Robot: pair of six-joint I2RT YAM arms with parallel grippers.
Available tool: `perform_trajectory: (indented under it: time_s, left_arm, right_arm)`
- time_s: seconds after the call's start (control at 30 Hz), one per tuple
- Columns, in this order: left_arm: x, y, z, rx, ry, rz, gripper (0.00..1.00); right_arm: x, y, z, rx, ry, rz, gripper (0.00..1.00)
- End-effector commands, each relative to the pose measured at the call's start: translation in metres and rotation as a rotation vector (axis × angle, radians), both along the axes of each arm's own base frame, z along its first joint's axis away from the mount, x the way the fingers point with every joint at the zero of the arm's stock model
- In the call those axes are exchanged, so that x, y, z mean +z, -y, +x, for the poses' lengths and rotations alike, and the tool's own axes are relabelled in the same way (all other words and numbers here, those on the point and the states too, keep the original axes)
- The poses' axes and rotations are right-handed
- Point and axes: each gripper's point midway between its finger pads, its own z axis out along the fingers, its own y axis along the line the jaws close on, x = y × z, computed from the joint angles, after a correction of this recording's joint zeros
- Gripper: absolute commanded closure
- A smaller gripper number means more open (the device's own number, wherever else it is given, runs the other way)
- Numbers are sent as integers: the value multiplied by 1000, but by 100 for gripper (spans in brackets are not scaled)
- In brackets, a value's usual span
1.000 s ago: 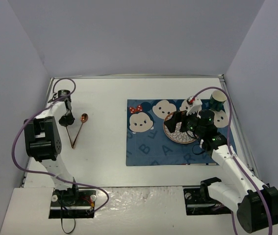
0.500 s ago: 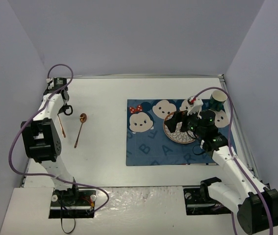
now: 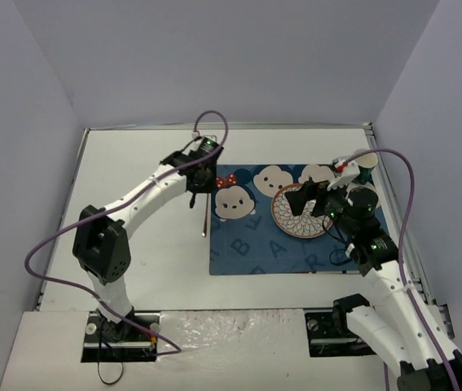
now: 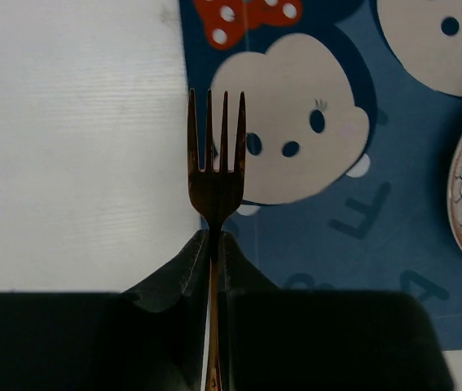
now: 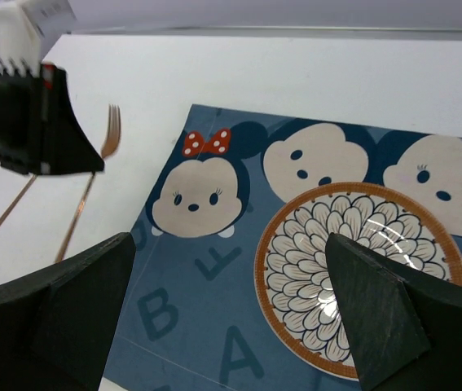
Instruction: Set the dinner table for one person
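My left gripper (image 3: 200,181) is shut on the neck of a copper fork (image 4: 214,163), seen in the left wrist view between the fingertips (image 4: 214,236). The fork hangs at the left edge of the dark blue cartoon-face mat (image 3: 247,240); its handle shows in the top view (image 3: 204,216) and its tines in the right wrist view (image 5: 111,130). A flower-patterned plate (image 3: 296,224) lies on the mat. My right gripper (image 3: 300,199) is open and empty above the plate (image 5: 353,269). All of this rests on the white dinner table (image 3: 149,269).
A green cup (image 3: 365,167) stands at the mat's far right corner. A second thin copper handle (image 5: 11,204) lies on the table left of the fork; its head is hidden behind my left gripper (image 5: 43,122). Grey walls enclose the table.
My left arm has swung from the table's far left edge to the mat's left edge, carrying the fork. My right gripper has shifted slightly right, still open over the plate.
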Motion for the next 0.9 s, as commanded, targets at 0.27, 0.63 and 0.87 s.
perform_trajectory:
  time_s: [0.27, 0.63, 0.87]
  left_arm:
    - [-36, 102, 1, 71, -72, -172, 100]
    - [-59, 114, 3, 77, -86, -164, 100]
    - [-69, 117, -5, 59, -98, -142, 100]
  right_arm:
    - [44, 25, -14, -125, 101, 8, 0]
    - [34, 24, -16, -111, 82, -7, 0]
    - [30, 23, -15, -106, 73, -12, 0]
